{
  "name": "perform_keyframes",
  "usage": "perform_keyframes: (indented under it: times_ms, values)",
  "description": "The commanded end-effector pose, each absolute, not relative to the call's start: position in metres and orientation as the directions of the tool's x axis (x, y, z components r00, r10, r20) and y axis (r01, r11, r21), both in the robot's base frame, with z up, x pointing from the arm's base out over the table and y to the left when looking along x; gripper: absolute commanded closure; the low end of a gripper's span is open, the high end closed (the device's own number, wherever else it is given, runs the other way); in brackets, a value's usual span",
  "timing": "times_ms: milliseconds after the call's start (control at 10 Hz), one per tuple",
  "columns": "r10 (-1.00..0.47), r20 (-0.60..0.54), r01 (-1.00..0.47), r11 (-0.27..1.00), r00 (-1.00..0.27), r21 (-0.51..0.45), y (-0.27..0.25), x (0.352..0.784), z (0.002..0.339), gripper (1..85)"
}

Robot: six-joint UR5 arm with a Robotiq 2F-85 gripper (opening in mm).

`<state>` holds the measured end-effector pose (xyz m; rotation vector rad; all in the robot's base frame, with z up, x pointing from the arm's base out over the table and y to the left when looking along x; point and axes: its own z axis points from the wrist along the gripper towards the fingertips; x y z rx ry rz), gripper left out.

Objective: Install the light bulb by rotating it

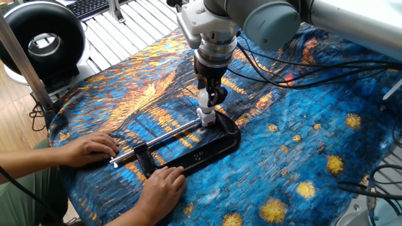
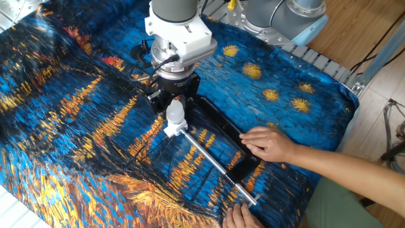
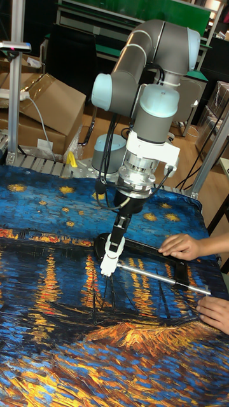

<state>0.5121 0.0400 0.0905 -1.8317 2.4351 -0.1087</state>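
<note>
Bulb (image 2: 174, 111) sits upright in white socket (image 2: 172, 129) at end of black clamp (image 1: 204, 147), mid-table. Gripper (image 2: 174, 100) points down w/ fingers clamped on bulb, so wrist spin can screw it in. Person's hands (image 1: 94, 150) press the clamp down, prob. so it won't twist.

UR5 arm (image 3: 149, 57): grey cylindrical links, pale blue joint caps, rounded elbow housings. Wrist (image 2: 176, 31) ends in white flange, edges squared, silver ribbed ring beneath. Below that, black round collar. Pincer (image 2: 174, 101): black, two slim fingers (image 1: 215, 95), dark linkage visible. Black cables (image 1: 276, 66) loop from wrist, trail back along arm over cloth; one short black cable curls beside flange. Second grey base joint with blue cap at rear (image 2: 285, 16). No readable markings at this size.
</note>
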Motion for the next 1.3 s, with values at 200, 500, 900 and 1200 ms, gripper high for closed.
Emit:
perform_keyframes:
  times_ms: [200,500,900,1200]
  values:
    - [-0.942,-0.051,-0.934,0.335,-0.331,-0.122,0.0403,0.5134,0.0888,34.7]
    - [-0.925,-0.054,-0.917,0.381,-0.377,-0.123,0.0388,0.5123,0.0893,37.7]
    - [-0.864,-0.063,-0.858,0.504,-0.5,-0.103,0.0383,0.5083,0.089,43.0]
    - [-0.797,-0.077,-0.792,0.604,-0.599,-0.088,0.0397,0.5073,0.0887,46.0]
